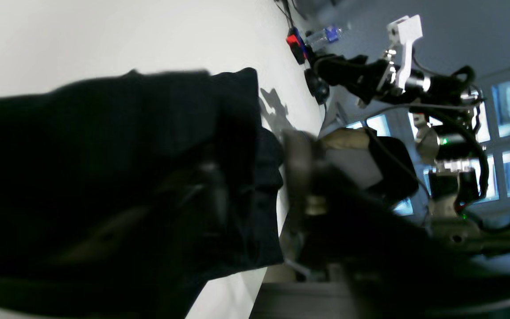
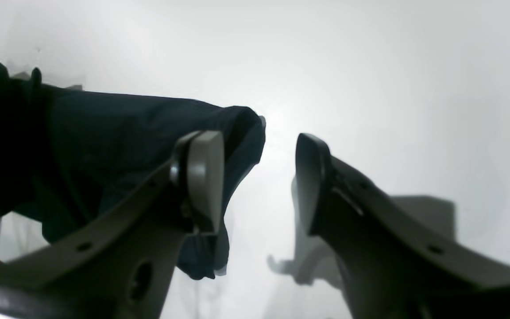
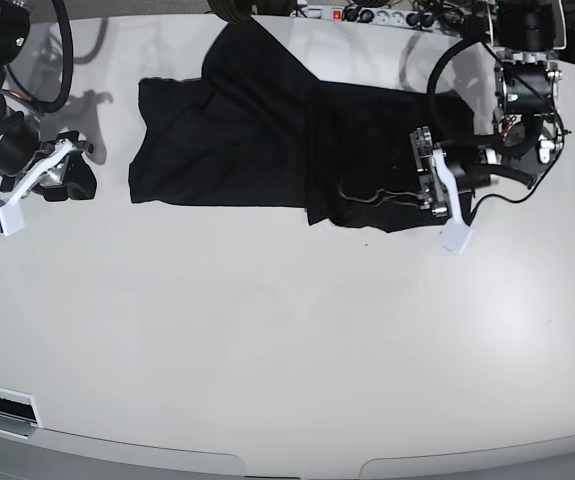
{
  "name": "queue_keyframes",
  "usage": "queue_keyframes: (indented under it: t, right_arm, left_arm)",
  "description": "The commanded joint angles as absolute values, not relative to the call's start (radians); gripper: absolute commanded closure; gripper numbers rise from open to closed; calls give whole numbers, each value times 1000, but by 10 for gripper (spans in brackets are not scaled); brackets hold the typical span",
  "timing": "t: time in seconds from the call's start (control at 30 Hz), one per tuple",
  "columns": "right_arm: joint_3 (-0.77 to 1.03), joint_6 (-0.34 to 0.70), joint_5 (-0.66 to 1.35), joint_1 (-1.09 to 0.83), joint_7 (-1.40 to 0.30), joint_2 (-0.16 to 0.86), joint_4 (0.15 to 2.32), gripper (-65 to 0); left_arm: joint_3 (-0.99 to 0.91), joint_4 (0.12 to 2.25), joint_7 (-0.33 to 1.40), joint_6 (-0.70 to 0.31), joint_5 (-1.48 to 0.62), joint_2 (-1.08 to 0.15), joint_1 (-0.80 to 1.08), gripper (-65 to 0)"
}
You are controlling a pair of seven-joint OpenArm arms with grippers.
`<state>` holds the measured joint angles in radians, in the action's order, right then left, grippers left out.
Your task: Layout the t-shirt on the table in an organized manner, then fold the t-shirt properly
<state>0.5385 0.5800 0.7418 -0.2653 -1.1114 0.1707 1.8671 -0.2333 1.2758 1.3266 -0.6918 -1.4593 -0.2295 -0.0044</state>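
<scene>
Right now the shirt [image 3: 267, 150] lies stretched crosswise along the tabletop's [image 3: 267, 350] far side. My left tool [image 3: 429, 180] sits over its end, grip unclear; my right tool [image 2: 259, 177] gapes empty beside the other end.

Black arms with looping cables, grey fingers [image 2: 202, 177] with screw holes, white brackets

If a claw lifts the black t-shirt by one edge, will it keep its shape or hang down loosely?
Probably it hangs loosely: the t-shirt lies in soft folds and creases, so the fabric looks thin and floppy. It likely weighs little. On the glossy table it may slide when pushed, bunching rather than moving as one piece.
</scene>
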Motion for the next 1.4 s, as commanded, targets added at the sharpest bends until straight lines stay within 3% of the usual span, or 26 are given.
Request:
queue_keyframes:
  t: [0.0, 0.13, 0.2, 0.23, 0.3, 0.57, 0.7, 1.0, 1.23, 1.37]
  right_arm:
    - [543, 584, 762, -257, -1093, 183, 1883, -289]
    - [543, 585, 762, -257, -1093, 183, 1883, -289]
    - [543, 593, 764, -257, -1093, 184, 1883, -289]
    - [543, 599, 764, -257, -1093, 184, 1883, -289]
    - [545, 602, 793, -257, -1094, 184, 1883, -289]
    - [545, 599, 838, -293, -1156, 179, 1881, -297]
    - [545, 603, 842, -365, -1110, 163, 1843, -397]
    - [544, 697, 1019, -352, -1091, 127, 1503, -397]
    - [544, 698, 1131, -234, -1177, 116, 1252, -396]
    - [543, 698, 1129, -210, -1182, 111, 1213, -392]
  left_arm:
    - [-225, 1292, 1316, -698, -1484, -236, -29, -397]
    - [-219, 1292, 1384, -698, -1484, -237, -62, -420]
    - [-231, 1292, 1396, -698, -1484, -244, -79, -376]
    - [-240, 1292, 1396, -698, -1484, -248, -85, -286]
    - [-264, 1292, 1396, -698, -1484, -258, -97, 0]
    - [-439, 1292, 1392, -698, -1484, -342, -95, 0]
    - [-505, 1292, 1392, -698, -1484, -426, -91, 0]
    - [-526, 1292, 1391, -698, -1484, -583, -60, 0]
    - [-526, 1292, 1392, -698, -1484, -590, -43, 0]
    - [-526, 1292, 1392, -698, -1484, -588, -20, 0]
